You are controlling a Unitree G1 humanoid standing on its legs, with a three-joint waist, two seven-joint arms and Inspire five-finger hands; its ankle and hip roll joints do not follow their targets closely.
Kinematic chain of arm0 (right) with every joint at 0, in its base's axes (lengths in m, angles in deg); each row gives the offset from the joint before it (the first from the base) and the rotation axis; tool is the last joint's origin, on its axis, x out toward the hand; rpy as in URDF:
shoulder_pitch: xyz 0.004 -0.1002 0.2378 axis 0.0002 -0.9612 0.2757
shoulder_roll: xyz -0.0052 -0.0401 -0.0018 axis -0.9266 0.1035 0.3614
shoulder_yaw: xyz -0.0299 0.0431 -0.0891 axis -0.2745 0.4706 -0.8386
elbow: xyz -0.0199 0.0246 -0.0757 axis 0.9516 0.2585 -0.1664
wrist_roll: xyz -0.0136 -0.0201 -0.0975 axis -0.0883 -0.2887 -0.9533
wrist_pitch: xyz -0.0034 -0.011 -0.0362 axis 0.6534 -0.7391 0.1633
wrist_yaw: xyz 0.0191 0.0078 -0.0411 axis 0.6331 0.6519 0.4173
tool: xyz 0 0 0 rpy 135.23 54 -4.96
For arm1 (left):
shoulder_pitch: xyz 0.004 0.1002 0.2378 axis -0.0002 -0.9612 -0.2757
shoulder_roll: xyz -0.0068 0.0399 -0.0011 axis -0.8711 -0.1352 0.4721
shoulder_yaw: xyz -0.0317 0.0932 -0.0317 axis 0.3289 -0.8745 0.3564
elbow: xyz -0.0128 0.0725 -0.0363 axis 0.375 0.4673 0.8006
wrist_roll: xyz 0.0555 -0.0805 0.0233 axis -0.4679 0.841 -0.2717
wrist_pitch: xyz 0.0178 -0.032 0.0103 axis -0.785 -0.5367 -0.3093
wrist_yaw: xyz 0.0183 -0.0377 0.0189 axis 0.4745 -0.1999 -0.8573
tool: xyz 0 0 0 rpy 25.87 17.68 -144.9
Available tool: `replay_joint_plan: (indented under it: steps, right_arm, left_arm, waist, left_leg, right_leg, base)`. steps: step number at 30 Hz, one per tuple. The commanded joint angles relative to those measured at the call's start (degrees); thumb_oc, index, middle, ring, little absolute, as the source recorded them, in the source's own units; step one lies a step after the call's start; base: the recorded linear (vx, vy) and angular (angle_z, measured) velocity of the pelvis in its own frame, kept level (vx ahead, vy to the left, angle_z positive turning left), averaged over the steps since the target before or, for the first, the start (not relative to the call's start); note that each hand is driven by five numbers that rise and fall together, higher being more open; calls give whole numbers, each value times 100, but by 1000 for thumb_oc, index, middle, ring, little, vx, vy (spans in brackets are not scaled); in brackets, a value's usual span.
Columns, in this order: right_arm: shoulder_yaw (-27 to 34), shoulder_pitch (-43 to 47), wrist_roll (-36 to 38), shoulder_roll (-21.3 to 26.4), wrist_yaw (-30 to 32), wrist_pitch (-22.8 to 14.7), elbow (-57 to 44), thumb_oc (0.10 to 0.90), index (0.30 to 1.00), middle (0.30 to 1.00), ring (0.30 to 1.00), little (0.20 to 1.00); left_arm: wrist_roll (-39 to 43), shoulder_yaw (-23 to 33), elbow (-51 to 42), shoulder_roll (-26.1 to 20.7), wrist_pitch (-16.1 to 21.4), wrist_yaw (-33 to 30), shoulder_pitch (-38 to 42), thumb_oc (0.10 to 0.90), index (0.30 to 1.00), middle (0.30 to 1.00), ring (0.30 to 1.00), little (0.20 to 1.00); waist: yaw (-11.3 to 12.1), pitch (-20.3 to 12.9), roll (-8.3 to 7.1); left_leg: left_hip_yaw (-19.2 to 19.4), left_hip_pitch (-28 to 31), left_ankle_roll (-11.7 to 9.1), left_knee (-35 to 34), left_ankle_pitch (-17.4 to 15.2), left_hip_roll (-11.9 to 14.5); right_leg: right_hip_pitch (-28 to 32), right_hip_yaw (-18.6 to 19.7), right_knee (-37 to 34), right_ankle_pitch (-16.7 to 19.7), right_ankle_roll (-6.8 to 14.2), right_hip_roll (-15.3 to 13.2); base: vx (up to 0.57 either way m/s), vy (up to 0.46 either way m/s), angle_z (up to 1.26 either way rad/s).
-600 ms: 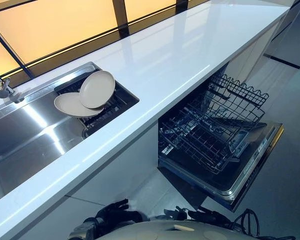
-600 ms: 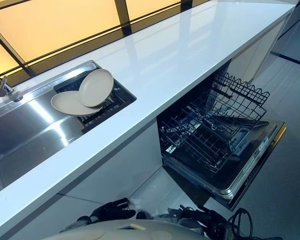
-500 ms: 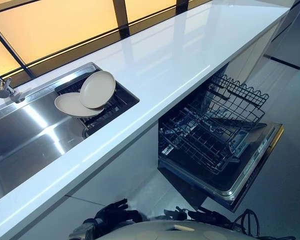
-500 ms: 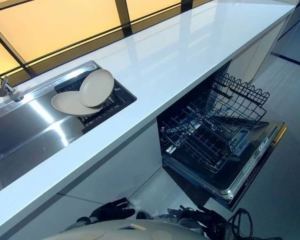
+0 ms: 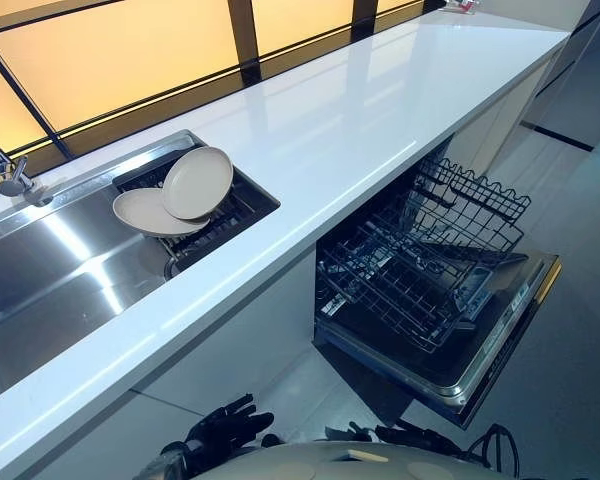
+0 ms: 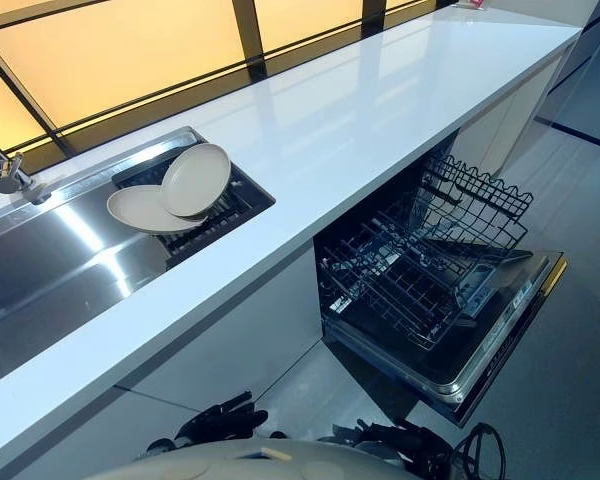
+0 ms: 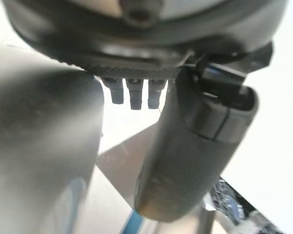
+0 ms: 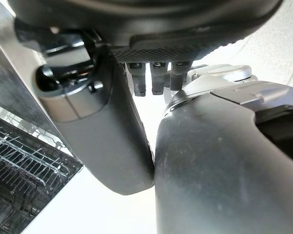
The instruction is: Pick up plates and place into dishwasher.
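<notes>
Fingers of both hands straight, empty | two round matte beige plates point(image 5: 180, 195) overlapping | on ribbed black sink rack point(image 5: 235, 205)

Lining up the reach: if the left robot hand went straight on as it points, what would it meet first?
Probably the floor in front of the white cabinet; the left robot hand hangs low, though depth is unclear.

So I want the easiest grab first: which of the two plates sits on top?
The round plate, nearer the dishwasher, rests tilted on top, overlapping the oval plate, which lies flatter beneath it on the sink's rack.
</notes>
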Motion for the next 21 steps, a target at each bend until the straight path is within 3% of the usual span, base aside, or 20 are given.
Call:
replay_joint_plan:
  steps: [1, 3, 5, 8, 9, 11, 14, 15, 17, 19, 21]
  right_arm:
    - [-65, 286, -71, 80, -148, 104, 81, 800, 900, 900, 900, 900]
    - [-57, 337, -62, 131, -178, 116, 94, 800, 900, 900, 900, 900]
    - [-31, 389, -112, 199, -264, 89, 166, 800, 900, 900, 900, 900]
    - [-5, 425, -228, 234, -408, -13, 318, 800, 900, 900, 900, 900]
    - [1, 446, -233, 217, -434, -67, 409, 800, 900, 900, 900, 900]
    - [26, 431, -257, 179, -441, -102, 465, 800, 900, 900, 900, 900]
    - [3, 363, -329, 73, -398, -161, 521, 800, 900, 900, 900, 900]
    - [-1, 357, -327, 63, -393, -168, 527, 800, 900, 900, 900, 900]
    - [-132, 314, -219, -48, -300, -186, 514, 800, 900, 900, 900, 900]
    - [-226, 307, -129, -115, -205, -180, 487, 800, 900, 900, 900, 900]
    - [-352, 325, -121, -167, -173, -196, 490, 800, 900, 900, 900, 900]
  left_arm:
    - [466, -246, -1266, 248, -180, 1875, 596, 800, 900, 900, 900, 900]
    - [492, -357, -1648, 183, -242, 2444, 672, 800, 900, 900, 900, 900]
    - [550, -518, -2421, 94, -538, 3145, 817, 800, 900, 900, 900, 900]
    - [952, -613, -3560, 83, -1028, 4031, 942, 800, 900, 900, 900, 900]
    - [1585, -649, -4267, 129, -1452, 4173, 1034, 800, 900, 900, 900, 900]
    - [2280, -616, -4943, 208, -1971, 4011, 1107, 800, 900, 900, 900, 900]
    - [4463, -619, -5955, 525, -2685, 3337, 1298, 800, 900, 900, 900, 900]
    - [4649, -620, -6015, 542, -2695, 3292, 1317, 800, 900, 900, 900, 900]
    - [6255, -759, -6593, 688, -2325, 2662, 1583, 800, 900, 900, 900, 900]
    - [6856, -825, -6864, 693, -1783, 2339, 1757, 800, 900, 900, 900, 900]
    - [7118, -845, -7133, 682, -822, 1952, 1956, 800, 900, 900, 900, 900]
  waist:
    - [109, 232, 135]
    - [118, 234, 166]
    - [113, 225, 194]
    - [116, 207, 197]
    - [116, 201, 182]
    - [117, 187, 164]
    - [69, 157, 122]
    - [64, 157, 118]
    - [-5, 125, 83]
    - [-47, 122, 62]
    - [-90, 116, 49]
  left_leg:
    - [-56, -104, 240, 252, -741, -419]
    - [-93, -99, 224, 146, -681, -398]
    - [-121, -99, 217, 112, -672, -389]
    - [-103, -120, 254, 221, -750, -407]
    - [-86, -118, 284, 276, -799, -420]
    - [-81, -88, 314, 285, -837, -428]
    - [-81, 30, 337, 141, -843, -402]
    - [-79, 48, 337, 115, -838, -397]
    - [-103, 63, 281, 14, -815, -342]
    - [-110, 64, 250, 14, -823, -325]
    - [-58, 105, 254, 14, -855, -324]
  right_leg:
    - [-163, 33, 647, -796, -135, 482]
    - [-186, 27, 639, -786, -123, 490]
    - [-210, 32, 618, -766, -103, 486]
    - [-231, 78, 626, -748, -97, 468]
    - [-219, 118, 623, -741, -97, 468]
    - [-196, 166, 616, -738, -101, 481]
    - [-151, 261, 607, -743, -109, 529]
    - [-144, 268, 605, -744, -108, 533]
    - [-122, 291, 586, -752, -104, 575]
    - [-114, 274, 577, -762, -102, 577]
    - [-123, 275, 585, -785, -110, 568]
  base:
    - [-59, 6, 7]
    - [-31, 2, 9]
    - [0, 0, 0]
    - [0, 0, 0]
    - [0, 0, 0]
    - [45, -18, -2]
    - [66, -28, -1]
    - [53, -33, -1]
    - [42, -47, -4]
    - [13, -29, -6]
    - [4, -1, -5]
